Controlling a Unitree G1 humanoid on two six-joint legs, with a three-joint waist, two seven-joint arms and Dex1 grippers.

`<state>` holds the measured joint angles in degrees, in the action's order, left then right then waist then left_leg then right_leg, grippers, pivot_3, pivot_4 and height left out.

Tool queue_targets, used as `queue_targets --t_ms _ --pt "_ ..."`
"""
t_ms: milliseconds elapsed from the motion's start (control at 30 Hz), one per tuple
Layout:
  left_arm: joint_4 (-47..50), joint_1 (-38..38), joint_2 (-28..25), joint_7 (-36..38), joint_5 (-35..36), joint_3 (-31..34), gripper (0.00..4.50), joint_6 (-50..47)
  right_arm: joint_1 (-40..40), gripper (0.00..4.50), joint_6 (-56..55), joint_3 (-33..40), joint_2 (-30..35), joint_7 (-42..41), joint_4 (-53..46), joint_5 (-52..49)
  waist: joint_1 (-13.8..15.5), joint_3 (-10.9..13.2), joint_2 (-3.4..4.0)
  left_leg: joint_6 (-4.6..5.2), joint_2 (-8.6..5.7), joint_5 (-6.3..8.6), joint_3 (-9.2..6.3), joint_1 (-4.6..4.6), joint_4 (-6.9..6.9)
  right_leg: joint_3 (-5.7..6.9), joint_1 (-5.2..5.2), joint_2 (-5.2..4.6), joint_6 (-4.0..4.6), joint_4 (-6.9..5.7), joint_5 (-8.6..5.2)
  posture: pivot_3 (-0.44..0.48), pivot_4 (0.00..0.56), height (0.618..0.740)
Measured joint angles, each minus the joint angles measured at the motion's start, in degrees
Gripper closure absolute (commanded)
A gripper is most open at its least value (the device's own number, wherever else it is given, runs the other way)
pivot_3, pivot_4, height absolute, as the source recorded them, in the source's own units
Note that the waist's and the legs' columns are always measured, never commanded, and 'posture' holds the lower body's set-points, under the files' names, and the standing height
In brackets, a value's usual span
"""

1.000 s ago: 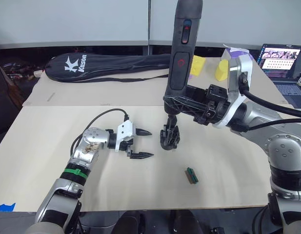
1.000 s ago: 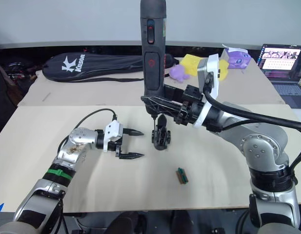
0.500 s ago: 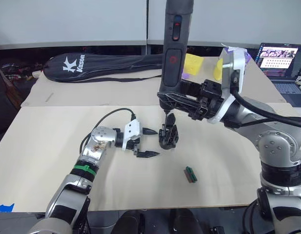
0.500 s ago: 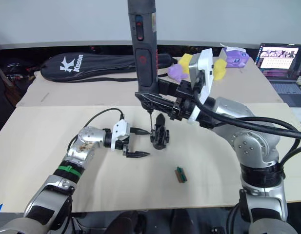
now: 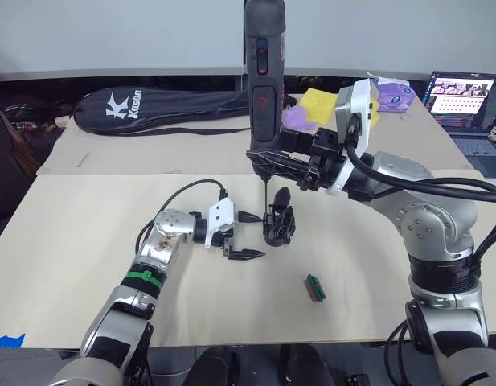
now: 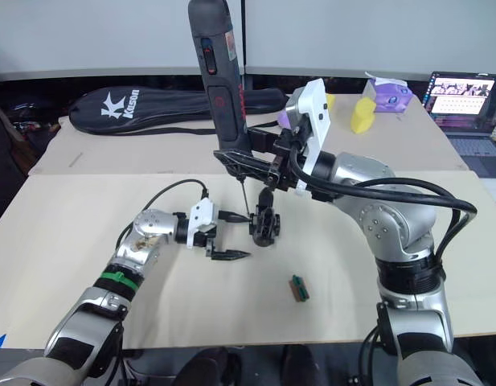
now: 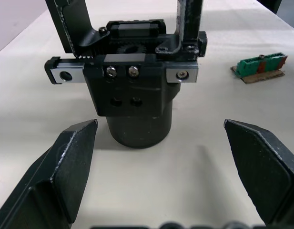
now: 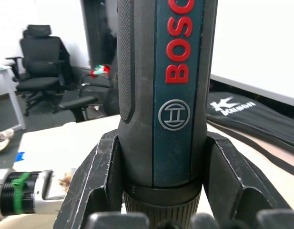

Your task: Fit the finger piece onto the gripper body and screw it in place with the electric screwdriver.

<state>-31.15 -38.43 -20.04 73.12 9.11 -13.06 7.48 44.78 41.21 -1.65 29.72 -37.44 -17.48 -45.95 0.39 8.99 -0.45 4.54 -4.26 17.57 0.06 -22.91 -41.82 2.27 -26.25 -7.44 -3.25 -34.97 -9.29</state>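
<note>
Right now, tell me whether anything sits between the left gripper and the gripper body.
Nothing visible does. The left gripper is open, and the gripper body stands on bare table just ahead of its fingertips. The small green block lies off to one side, out of that path.

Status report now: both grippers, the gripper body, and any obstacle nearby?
Left gripper open, just beside gripper body. Right gripper shut on electric screwdriver, upright, bit above the body. Green block lies apart, not in the way.
</note>
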Motion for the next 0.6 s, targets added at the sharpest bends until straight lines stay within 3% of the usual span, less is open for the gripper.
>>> queue_targets --t_ms 600 --pt "-5.80 -3.59 1.84 -0.64 -1.24 0.46 0.00 2.44 0.09 2.59 2.84 -1.23 -0.01 -2.99 2.28 3.25 -0.16 0.00 0.00 -0.02 -0.01 -0.01 0.00 -0.01 -0.02 0.00 0.00 0.00 0.00 -0.01 0.00 0.000 0.150 0.723"
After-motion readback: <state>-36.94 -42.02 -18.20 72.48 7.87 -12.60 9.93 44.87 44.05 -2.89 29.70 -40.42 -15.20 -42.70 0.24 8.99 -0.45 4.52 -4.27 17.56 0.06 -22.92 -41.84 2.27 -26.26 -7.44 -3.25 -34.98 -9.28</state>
